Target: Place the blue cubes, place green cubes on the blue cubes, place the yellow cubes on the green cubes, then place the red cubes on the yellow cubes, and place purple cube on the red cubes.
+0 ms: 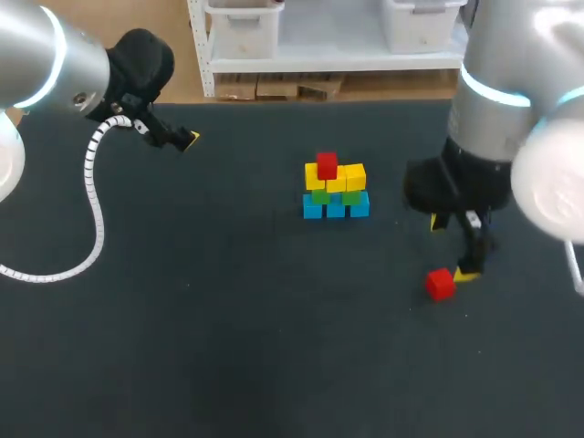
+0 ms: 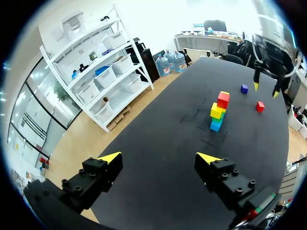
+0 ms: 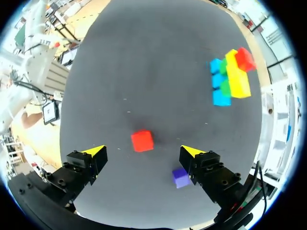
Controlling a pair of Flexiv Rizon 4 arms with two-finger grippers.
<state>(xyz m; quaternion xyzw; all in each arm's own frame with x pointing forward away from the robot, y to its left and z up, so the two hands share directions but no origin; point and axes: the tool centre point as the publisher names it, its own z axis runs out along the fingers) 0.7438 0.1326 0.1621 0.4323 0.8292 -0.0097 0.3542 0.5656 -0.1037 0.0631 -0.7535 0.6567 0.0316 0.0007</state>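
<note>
Evidently red-cube step: right fingers (image 3: 196, 155) hung wide open, empty, above loose red cube (image 3: 142, 141); next needed grasp, lift onto stack (image 1: 335, 190). Left fingers (image 2: 109, 159) open, empty.

In your right wrist view one finger (image 3: 207, 166) partly hides the purple cube (image 3: 180, 178). From the head view you cannot see it; the right arm (image 1: 497, 109) covers it

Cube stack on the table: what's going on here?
The stack has blue, green and yellow layers, with a top red cube on it. The right gripper hangs open over the loose red cube, the purple cube beside it. The left gripper is open and empty, away from the stack.
</note>
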